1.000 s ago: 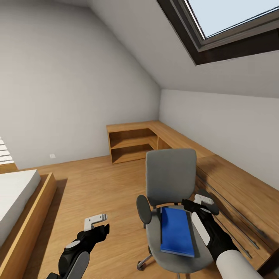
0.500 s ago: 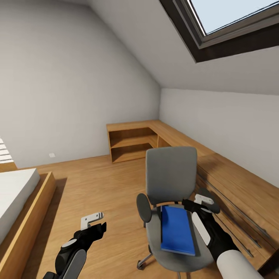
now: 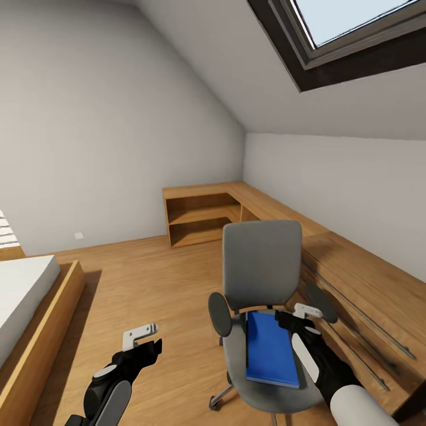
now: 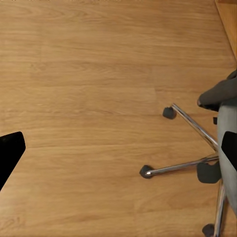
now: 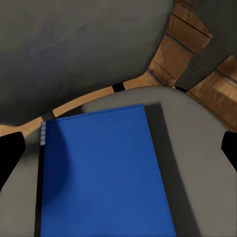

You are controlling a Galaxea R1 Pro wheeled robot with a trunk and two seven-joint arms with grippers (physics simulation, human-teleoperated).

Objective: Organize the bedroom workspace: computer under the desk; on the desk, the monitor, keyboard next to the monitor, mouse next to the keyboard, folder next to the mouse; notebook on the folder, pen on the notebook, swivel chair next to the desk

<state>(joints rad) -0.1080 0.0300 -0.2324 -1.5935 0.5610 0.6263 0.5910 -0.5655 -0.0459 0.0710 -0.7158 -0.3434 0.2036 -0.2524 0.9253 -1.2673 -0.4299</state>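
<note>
Both fingers spread: right gripper (image 3: 297,315) above unlabelled folder (image 3: 270,349); left gripper (image 3: 142,338) over floor (image 3: 154,284).

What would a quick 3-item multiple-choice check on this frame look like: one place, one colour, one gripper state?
1. Where does the folder lie?
A. on the swivel chair seat
B. on the floor
C. on the bed

2. What colour is the folder?
A. red
B. bright blue
C. green

3. How is the right gripper set?
A. shut on the folder
B. shut on an armrest
C. open above the chair seat

Key: 1 A, it lies flat on the grey seat of the swivel chair. 2 B, blue in the head and right wrist views. 3 C, its fingertips sit wide apart at the right wrist view's edges, holding nothing.
</note>
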